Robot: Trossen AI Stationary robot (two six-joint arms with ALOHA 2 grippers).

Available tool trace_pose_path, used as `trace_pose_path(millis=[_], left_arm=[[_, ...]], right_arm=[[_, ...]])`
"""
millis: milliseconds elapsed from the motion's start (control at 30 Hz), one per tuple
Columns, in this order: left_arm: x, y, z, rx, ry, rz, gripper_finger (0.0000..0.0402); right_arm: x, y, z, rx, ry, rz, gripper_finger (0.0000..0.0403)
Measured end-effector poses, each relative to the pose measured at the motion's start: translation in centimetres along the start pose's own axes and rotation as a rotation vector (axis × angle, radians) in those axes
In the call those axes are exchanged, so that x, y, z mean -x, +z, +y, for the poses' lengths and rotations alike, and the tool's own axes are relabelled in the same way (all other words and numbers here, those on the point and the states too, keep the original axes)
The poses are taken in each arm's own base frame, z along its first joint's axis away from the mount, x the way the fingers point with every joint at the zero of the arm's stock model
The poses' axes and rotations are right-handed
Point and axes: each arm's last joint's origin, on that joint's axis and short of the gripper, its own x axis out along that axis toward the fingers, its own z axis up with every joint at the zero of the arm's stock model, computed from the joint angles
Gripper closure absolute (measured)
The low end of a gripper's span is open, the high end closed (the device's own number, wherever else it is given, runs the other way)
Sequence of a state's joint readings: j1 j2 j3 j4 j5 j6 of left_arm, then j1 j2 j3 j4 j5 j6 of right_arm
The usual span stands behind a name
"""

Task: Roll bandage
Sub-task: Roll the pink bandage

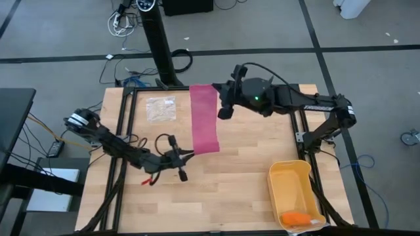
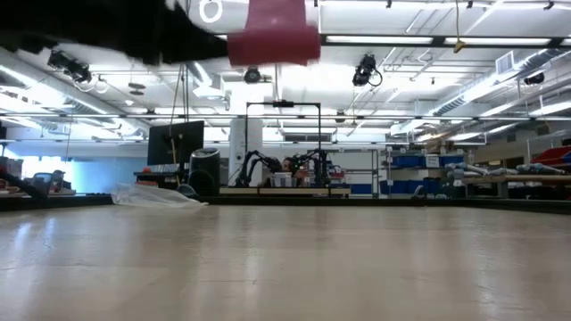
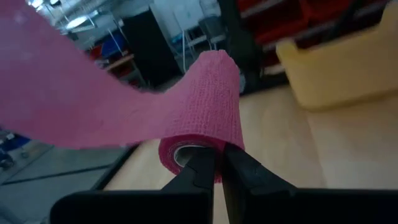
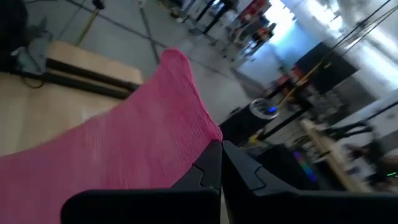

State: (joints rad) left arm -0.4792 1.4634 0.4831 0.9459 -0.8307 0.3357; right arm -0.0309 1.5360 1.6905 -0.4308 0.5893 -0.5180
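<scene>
Pale wood planks form the bench [image 1: 223,190], with a yellow bin [image 1: 292,190] at one corner and a clear plastic bag [image 1: 161,108] near the far edge. Stretched above it hangs the pink bandage [image 1: 204,118]. Left claw [image 1: 186,155] is clamped on its rolled end, which is lifted off the bench; right claw [image 1: 220,98] is pinched on the far end's edge.
</scene>
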Motion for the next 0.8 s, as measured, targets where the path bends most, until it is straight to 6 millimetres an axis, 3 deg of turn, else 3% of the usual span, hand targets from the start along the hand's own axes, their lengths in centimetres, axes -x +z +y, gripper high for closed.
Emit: trace_pose_path(millis=[367, 533, 667, 800], left_arm=[[1.9, 3.4, 0.7, 0.122, -0.018, -0.101, 0.0385], [1.5, 5.0, 0.7, 0.15, -0.021, -0.094, 0.0385], [1.1, 6.4, 0.7, 0.158, -0.037, -0.052, 0.0385], [1.5, 8.1, 1.9, 0.207, -0.069, -0.003, 0.0385]], right_arm=[[-2.9, -3.8, 0.5, -0.088, 0.088, 0.08, 0.0338], [-2.7, -3.9, 0.4, -0.068, 0.083, 0.092, 0.029], [-1.1, -4.4, -0.3, -0.075, 0.115, 0.154, 0.027], [-0.4, -6.9, -0.1, -0.176, 0.364, 0.231, 0.0276]])
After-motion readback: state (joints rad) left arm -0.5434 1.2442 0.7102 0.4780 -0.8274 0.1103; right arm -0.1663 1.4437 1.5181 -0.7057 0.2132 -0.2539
